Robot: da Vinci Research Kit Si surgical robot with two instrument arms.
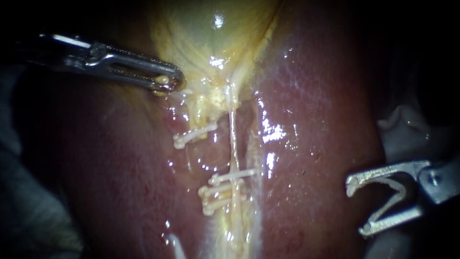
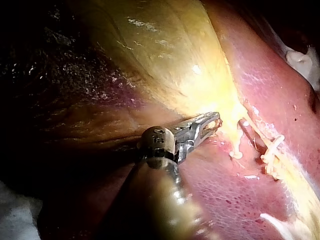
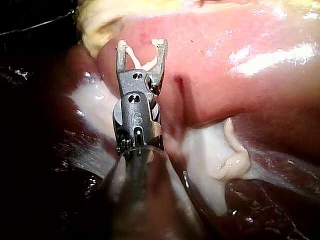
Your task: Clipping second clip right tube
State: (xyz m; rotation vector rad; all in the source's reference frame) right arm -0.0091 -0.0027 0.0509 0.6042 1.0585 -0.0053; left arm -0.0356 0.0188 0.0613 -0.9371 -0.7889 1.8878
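Liver (image 1: 311,120) across most of the endoscope view, dark red and wet. Gallbladder (image 1: 206,33) pale yellow at top, narrowing toward the tubes.

Left instrument (image 1: 168,82) in from the left, jaws closed down on the gallbladder's lower fatty edge. Probably there to keep it taut.

Right instrument (image 1: 359,207) well apart from the tubes, over the liver's right margin. Jaws spread wide in a V, loaded clip (image 1: 390,201) white against both of them, clear of all tissue.

Right tube (image 1: 233,139) a thin pale strand down from the gallbladder's neck, bare along its upper stretch. Lower down, placed clip (image 1: 237,175) across it; further clips (image 1: 215,196) just below; lone clip (image 1: 192,136) off to the left side.

Judged step: approach, second clip not yet at the tube.

Next: carry the open jaws across to the bare stretch and straddle the tube from both sides. Keep apart from the placed clip and check both tips show beyond the tube before closing.
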